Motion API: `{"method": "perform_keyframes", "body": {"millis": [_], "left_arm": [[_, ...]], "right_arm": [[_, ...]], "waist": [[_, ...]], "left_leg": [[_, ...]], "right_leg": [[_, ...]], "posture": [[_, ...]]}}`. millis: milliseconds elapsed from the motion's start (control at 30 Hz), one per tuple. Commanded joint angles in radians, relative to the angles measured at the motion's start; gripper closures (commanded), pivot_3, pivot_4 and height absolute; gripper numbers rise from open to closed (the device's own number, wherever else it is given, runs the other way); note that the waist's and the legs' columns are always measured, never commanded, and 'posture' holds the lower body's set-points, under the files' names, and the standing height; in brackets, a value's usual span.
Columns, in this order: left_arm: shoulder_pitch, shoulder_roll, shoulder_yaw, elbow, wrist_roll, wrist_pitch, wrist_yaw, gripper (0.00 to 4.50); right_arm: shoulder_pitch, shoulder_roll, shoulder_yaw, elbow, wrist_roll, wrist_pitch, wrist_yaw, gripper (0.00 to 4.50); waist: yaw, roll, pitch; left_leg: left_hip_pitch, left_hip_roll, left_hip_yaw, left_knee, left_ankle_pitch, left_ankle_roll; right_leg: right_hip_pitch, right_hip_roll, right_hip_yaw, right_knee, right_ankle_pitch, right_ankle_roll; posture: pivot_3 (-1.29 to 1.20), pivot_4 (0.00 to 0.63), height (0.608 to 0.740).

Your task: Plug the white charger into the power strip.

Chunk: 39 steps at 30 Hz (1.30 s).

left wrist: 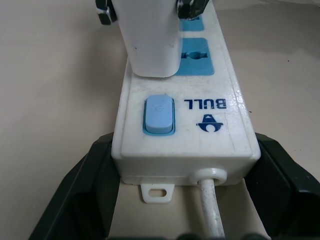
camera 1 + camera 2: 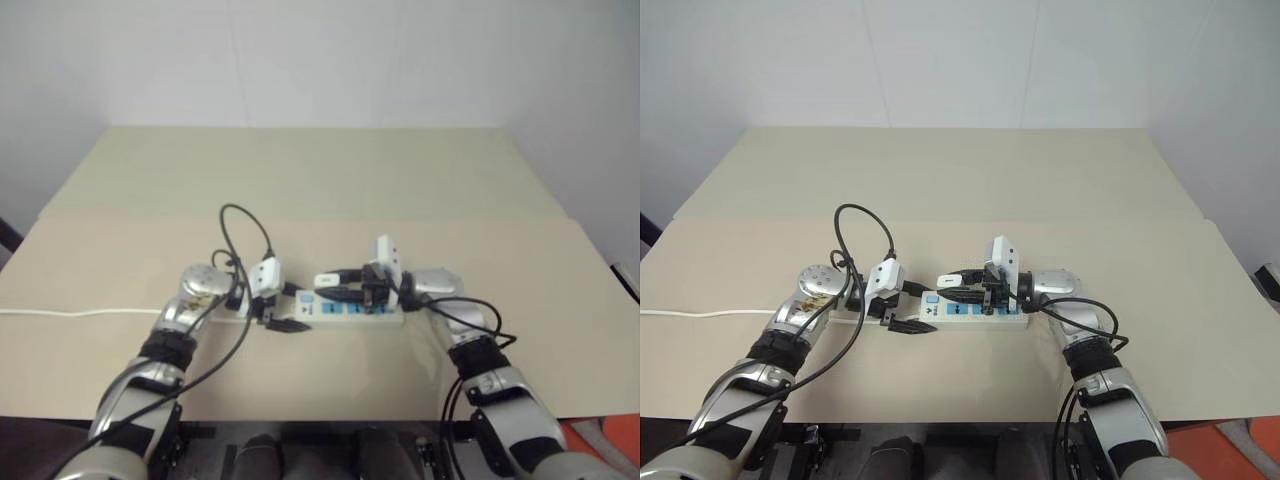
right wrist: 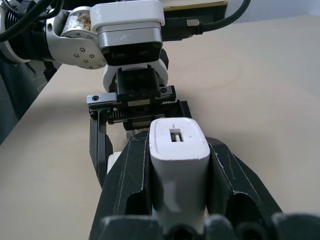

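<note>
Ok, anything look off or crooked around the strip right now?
Nothing stands out. The left pincer is shut on the strip at its switch end, and the right pincer holds the charger upright over the first socket. No damage shows.

We count one power strip (image 1: 200,125) on one tabletop (image 2: 300,180); one white charger (image 3: 177,150); one blue switch (image 1: 159,116) on the strip; two blue socket panels showing in the left wrist view; two claws, left (image 1: 185,200) and right (image 3: 177,210); one thin white cord (image 2: 80,313).

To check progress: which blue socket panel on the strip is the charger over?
The panel nearest the switch: the white charger covers it, while the next blue panel lies bare.
</note>
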Motion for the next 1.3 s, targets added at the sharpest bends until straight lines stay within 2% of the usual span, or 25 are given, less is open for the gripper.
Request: {"method": "perform_keyframes", "body": {"millis": [33, 567, 967, 1300], "left_arm": [[0.015, 0.066, 0.004, -0.014, 0.009, 0.009, -0.024, 1.23], [0.014, 0.085, 0.002, -0.013, 0.004, 0.006, -0.016, 1.23], [0.018, 0.08, -0.007, -0.027, -0.003, 0.013, -0.002, 1.23], [0.022, 0.083, -0.013, -0.037, -0.009, 0.017, 0.004, 1.23]], "right_arm": [[0.021, -0.082, -0.037, 0.075, -0.039, -0.004, -0.005, 3.33], [0.059, -0.12, -0.011, 0.076, -0.052, -0.031, 0.025, 3.33], [0.038, -0.04, 0.076, 0.025, -0.059, -0.011, 0.03, 3.33], [0.006, 0.031, 0.101, 0.063, -0.097, -0.012, 0.01, 3.33]], "waist": [[0.0, 0.0, 0.0], [0.001, 0.0, 0.0], [-0.006, 0.0, 0.0], [-0.023, 0.0, 0.0]], "left_leg": [[0.0, 0.0, 0.0, 0.0, 0.0, 0.0], [0.0, 0.0, 0.0, 0.0, 0.0, 0.0], [0.001, 0.0, 0.0, 0.0, 0.0, 0.0], [0.005, 0.002, -0.002, 0.0, 0.0, 0.0]], "right_leg": [[0.0, 0.0, 0.0, 0.0, 0.0, 0.0], [0.0, 0.0, 0.0, 0.0, 0.0, 0.0], [0.0, 0.0, 0.0, 0.001, 0.0, -0.001], [0.0, 0.003, 0.0, 0.009, -0.004, -0.006]], "posture": [[0.0, 0.15, 0.74], [0.0, 0.15, 0.74], [0.0, 0.15, 0.74], [0.0, 0.15, 0.74]]}}
